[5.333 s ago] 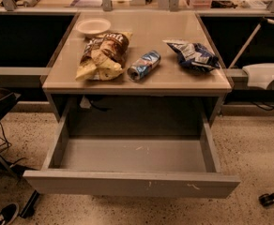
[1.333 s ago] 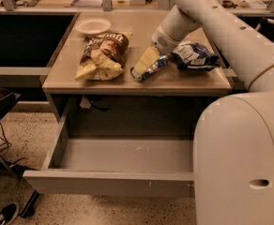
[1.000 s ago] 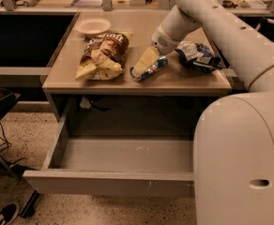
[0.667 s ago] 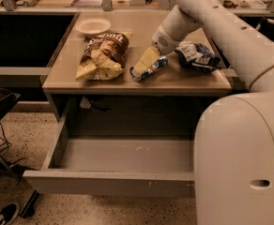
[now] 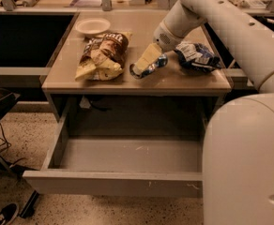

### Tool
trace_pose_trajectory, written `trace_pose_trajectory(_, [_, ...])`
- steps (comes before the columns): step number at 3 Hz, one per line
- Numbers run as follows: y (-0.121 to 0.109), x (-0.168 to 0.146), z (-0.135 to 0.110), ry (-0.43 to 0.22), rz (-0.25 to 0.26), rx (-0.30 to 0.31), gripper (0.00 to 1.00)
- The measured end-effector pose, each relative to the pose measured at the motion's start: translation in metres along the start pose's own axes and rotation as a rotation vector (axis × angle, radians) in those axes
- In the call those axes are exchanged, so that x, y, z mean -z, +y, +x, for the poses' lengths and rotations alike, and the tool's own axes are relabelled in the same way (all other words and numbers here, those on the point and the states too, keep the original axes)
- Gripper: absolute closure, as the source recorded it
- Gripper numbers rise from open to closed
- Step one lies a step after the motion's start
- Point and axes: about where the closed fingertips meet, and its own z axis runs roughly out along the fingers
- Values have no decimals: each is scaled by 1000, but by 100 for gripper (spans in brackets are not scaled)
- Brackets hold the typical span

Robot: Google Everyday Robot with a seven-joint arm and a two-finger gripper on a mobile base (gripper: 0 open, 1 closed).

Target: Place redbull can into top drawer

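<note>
- A white plate (image 5: 92,26) sits on the table (image 5: 174,81), to the left of the end effector and further back. It is well out of the way.
- A brown chip bag (image 5: 102,55) lies flat, just left of the end effector. There is a small gap between them, so I think the bag will not get bumped.
- The top drawer (image 5: 113,183) is pulled wide open, below the end effector and closer to us. It looks ready for the can to go in. I see nothing inside it.
- The end effector (image 5: 138,68) is down low on the table, right on top of the redbull can (image 5: 154,65). It comes in at a slant because the can is lying on its side.
- The end effector is closing on the can. The pale yellow part covers most of the can, and only a bit of blue and silver peeks out.
- A blue and white chip bag (image 5: 195,56) lies just right of the end effector. The arm passes over its back corner.
- The big white robot body (image 5: 245,163) fills the right side. It hides the right end of the drawer.
</note>
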Motion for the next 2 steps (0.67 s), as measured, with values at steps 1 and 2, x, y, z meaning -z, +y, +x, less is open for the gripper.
trace_pose_trajectory(1, [19, 37, 2, -45, 52, -9, 100])
trace_pose_trajectory(2, [49, 68, 17, -118, 92, -49, 100])
